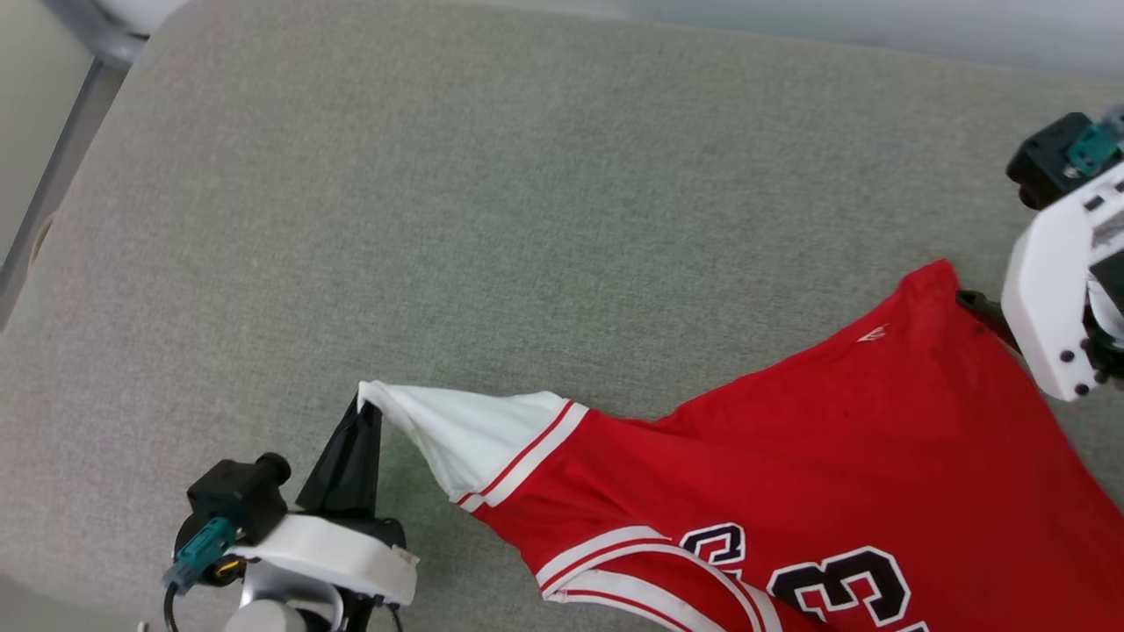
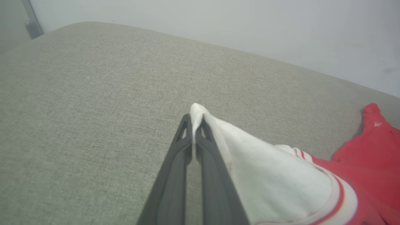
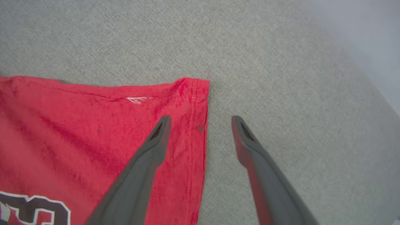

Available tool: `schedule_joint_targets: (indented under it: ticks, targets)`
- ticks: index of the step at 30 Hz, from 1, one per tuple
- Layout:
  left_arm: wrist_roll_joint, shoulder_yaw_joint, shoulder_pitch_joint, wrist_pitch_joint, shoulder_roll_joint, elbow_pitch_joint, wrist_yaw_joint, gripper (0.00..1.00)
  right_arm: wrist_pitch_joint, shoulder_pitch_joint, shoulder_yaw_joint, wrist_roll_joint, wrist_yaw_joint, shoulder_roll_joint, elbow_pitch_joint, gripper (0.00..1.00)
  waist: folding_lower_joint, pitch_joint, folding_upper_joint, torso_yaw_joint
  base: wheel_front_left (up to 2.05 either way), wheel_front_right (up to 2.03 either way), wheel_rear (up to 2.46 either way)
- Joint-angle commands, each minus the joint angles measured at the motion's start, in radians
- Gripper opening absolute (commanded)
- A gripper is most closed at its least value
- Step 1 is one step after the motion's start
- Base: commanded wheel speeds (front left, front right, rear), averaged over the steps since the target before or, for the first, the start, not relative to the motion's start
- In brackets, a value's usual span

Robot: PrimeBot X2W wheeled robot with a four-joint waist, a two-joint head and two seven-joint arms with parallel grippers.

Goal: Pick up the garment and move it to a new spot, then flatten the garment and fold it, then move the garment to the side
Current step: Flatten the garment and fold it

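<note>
The work looks to be at the flattening stage: the garment (image 1: pixel 878 456) lies spread across the grey cushion (image 1: pixel 527 175), stretched between the two arms.

The left end effector (image 2: pixel 193 120) is pressed together on the tip of the white sleeve (image 2: pixel 275 175), which rises off the cushion to its tips and trails away to its right. That arm sits low, its fingers pointing away from the robot.

The right end effector (image 3: pixel 201 120) is spread wide and holds nothing. One finger is over the red hem corner (image 3: pixel 193 90), the other over bare cushion just beside the hem. Whether either touches down I cannot tell. Its white wrist reaches in from the side, fingers angled down toward the corner.

Next, I judge, the right end effector must close on the hem corner while the left keeps hold of the sleeve tip.
</note>
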Motion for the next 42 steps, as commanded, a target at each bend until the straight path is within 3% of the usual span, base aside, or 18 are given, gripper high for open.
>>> schedule_joint_targets:
  ticks: [1, 9, 16, 17, 18, 28, 36, 42]
  targets:
    - [0.007, -0.001, -0.015, -0.007, -0.002, 0.000, -0.003, 0.00, 0.001, -0.017, 0.007, -0.006, -0.001, 0.007, 0.012, 1.00, -0.0002, 0.025, 0.0000, 0.021, 0.00, 0.00, 0.00]
    - [0.019, -0.017, -0.070, -0.018, -0.040, 0.025, -0.026, 0.00, -0.013, -0.091, 0.168, -0.034, -0.001, 0.008, 0.179, 1.00, -0.0002, 0.093, 0.0000, 0.064, 0.00, 0.00, 0.00]
    - [0.028, -0.010, -0.088, -0.022, -0.059, 0.048, -0.039, 0.00, -0.035, -0.070, 0.286, 0.024, -0.001, -0.001, 0.262, 1.00, -0.0002, 0.111, 0.0000, 0.070, 0.00, 0.00, 0.00]
    - [0.028, -0.007, -0.088, -0.023, -0.059, 0.050, -0.041, 0.00, -0.045, -0.077, 0.291, 0.028, -0.001, -0.006, 0.267, 0.34, -0.0002, 0.110, 0.0000, 0.068, 0.00, 0.00, 0.00]
    - [0.030, -0.005, -0.087, -0.023, -0.060, 0.053, -0.043, 0.00, -0.058, -0.083, 0.293, 0.034, -0.001, -0.009, 0.273, 0.00, -0.0002, 0.107, 0.0000, 0.066, 0.00, 0.00, 0.00]
    - [0.045, 0.025, -0.058, -0.025, -0.036, 0.056, -0.037, 0.00, -0.283, -0.131, 0.253, 0.104, -0.001, 0.004, 0.277, 0.00, -0.0002, 0.013, 0.0000, 0.014, 0.00, 0.00, 0.00]
    - [0.066, 0.054, -0.069, -0.010, 0.029, -0.019, -0.030, 0.00, -0.470, -0.100, 0.209, 0.141, -0.001, 0.011, 0.219, 0.00, -0.0002, -0.093, 0.0000, -0.050, 0.00, 0.00, 0.00]
    - [0.085, 0.075, -0.145, 0.025, 0.070, -0.114, -0.014, 0.00, -0.578, -0.065, 0.114, 0.139, -0.001, 0.026, 0.170, 0.00, -0.0002, -0.140, 0.0000, -0.091, 0.00, 0.00, 0.00]
